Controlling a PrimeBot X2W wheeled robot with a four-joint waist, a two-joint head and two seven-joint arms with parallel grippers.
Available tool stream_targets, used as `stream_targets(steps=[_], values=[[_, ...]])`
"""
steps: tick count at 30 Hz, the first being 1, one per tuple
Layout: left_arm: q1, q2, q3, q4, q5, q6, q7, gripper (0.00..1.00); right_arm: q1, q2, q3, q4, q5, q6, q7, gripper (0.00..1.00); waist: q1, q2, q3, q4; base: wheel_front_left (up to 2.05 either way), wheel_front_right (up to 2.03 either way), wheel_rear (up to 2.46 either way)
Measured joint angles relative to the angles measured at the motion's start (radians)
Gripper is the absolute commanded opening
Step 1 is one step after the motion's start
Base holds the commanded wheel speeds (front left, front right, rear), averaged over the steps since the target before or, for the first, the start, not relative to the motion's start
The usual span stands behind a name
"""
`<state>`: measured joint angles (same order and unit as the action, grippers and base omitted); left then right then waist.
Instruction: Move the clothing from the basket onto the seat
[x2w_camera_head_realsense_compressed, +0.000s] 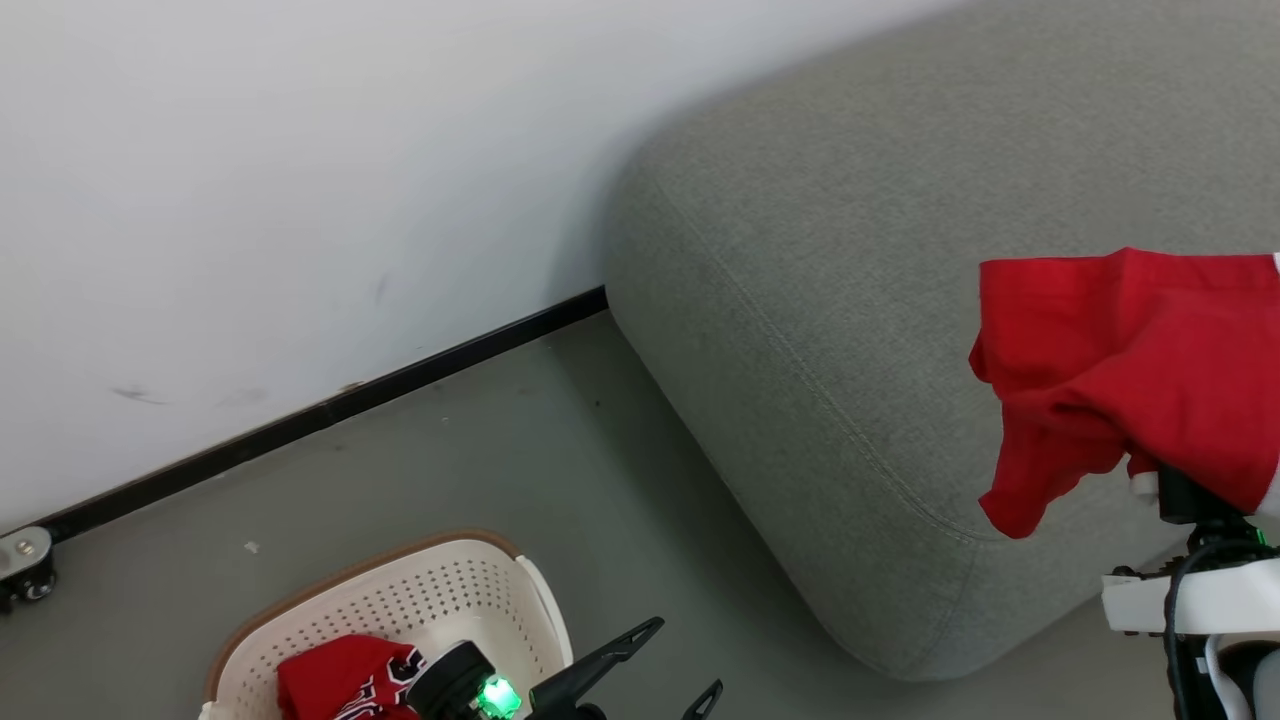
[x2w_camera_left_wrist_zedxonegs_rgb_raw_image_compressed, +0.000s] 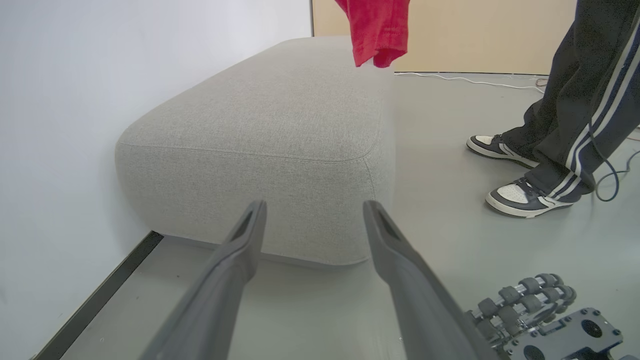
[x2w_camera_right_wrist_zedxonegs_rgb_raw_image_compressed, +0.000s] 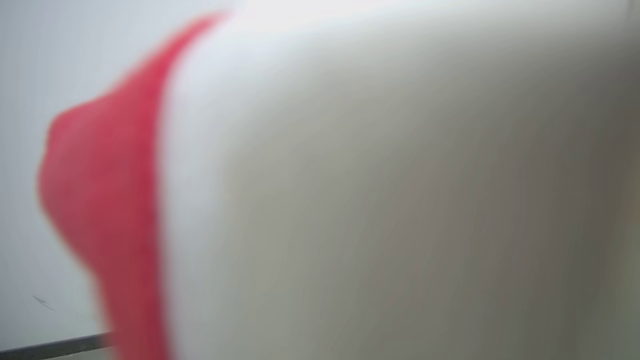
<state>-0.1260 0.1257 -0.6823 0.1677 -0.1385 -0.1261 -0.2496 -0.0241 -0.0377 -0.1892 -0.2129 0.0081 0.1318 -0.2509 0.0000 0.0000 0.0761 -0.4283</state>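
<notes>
Hanging clothing shows from head; left wrist adds a person's shoes.

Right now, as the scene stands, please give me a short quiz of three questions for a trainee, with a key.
1. True or false: the left gripper is open and holds nothing.
2. What lies in the basket? A. a lettered red garment B. a shoe C. nothing
3. Fill in: the right gripper holds a plain red garment lifted over the ____.
Key: 1 true; 2 A; 3 seat.
</notes>
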Motion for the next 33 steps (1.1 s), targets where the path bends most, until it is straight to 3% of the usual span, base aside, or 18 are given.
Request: stream_targets(steps=[16, 33], values=[[-0.03, 0.002, -0.025, 0.007, -0.002, 0.0, 0.0, 1.0, 0.021, 0.003, -0.071, -0.01, 0.038, 0.0, 0.0, 0.0, 0.0, 0.0, 0.024, -0.096, 0.0, 0.0, 0.0], [-0.029, 0.041, -0.027, 0.012, 0.0, 0.0, 0.0, 1.0, 0.017, 0.007, -0.145, 0.035, 0.098, 0.0, 0.0, 0.0, 0.0, 0.0, 0.061, -0.128, 0.0, 0.0, 0.0]])
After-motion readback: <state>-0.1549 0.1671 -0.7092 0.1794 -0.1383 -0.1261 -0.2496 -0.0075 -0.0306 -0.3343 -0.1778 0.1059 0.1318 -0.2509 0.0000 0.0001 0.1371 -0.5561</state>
